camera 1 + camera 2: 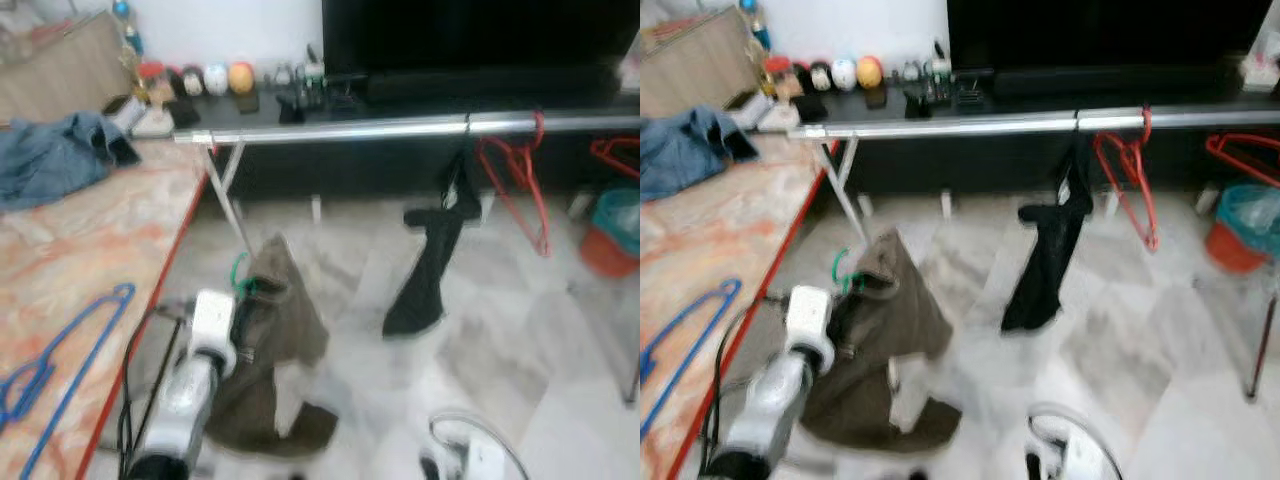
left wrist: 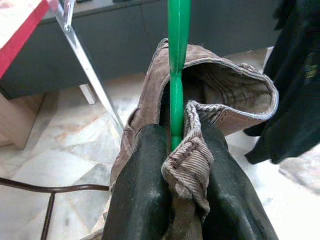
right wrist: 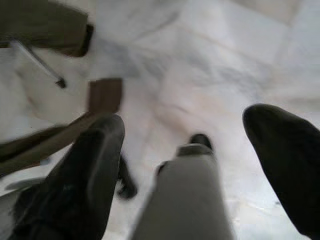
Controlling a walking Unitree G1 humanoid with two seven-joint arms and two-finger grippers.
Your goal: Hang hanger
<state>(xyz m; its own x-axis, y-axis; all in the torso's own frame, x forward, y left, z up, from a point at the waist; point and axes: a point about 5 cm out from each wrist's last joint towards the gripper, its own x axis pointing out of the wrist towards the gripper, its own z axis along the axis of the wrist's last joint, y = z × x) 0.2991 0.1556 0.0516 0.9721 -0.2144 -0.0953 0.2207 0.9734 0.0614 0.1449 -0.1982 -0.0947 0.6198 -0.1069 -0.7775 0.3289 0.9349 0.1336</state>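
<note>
Gripping green hanger [image 2: 177,75], left pincer [image 2: 172,165]

Left arm [image 1: 185,395]: silver tube, white boxy wrist block, black cable alongside. Left gripper [image 2: 172,200]: two thick black fingers [image 2: 142,200]. Right gripper [image 3: 192,165]: rounded black fingers, blurry.

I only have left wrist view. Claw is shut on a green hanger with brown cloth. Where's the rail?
Observer: The rail runs ahead, above the left claw.
Operator: Anything on it already?
Observer: A black garment and a red hanger.
Operator: Right claw?
Observer: The right claw is open, low over the floor.
Operator: Spare hangers?
Observer: A blue hanger lies on the table.
</note>
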